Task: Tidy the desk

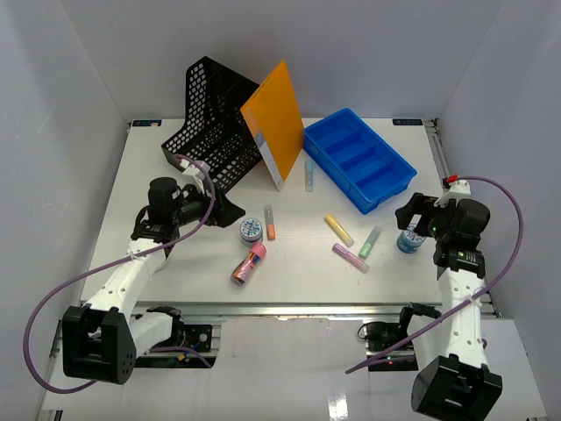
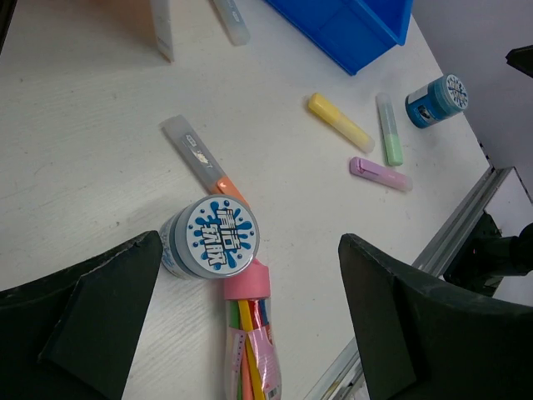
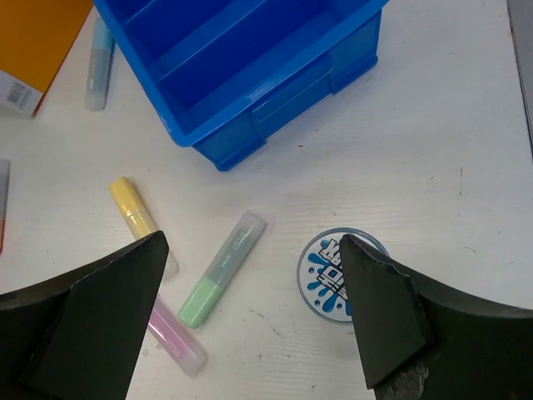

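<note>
On the white counter [image 1: 302, 279], between the two arms: loose stationery, unsorted. Far side: black mesh file holder [image 1: 210, 114], with an orange folder [image 1: 276, 114] leaning on it and an empty blue tray [image 1: 359, 160] to its right. Centre-left: first blue-lidded jar [image 1: 252, 230], upright. Just beside it lies a pink-capped tube [image 1: 248, 264], long axis running toward the near edge. Centre-right: yellow highlighter [image 1: 339, 230], green highlighter [image 1: 370, 241] and purple highlighter [image 1: 351, 258], all flat. Second blue-lidded jar [image 1: 410, 239]: upright, near the right edge. Left fingers [image 1: 203, 191]: spread wide, empty, above the first jar and tube. Right fingers [image 1: 412, 209]: spread wide, empty, above the second jar, which sits off-centre, partly hidden by one finger. Judgement: the right arm is nearer the tray and second jar. A small sideways shift would centre that jar before closing.
</note>
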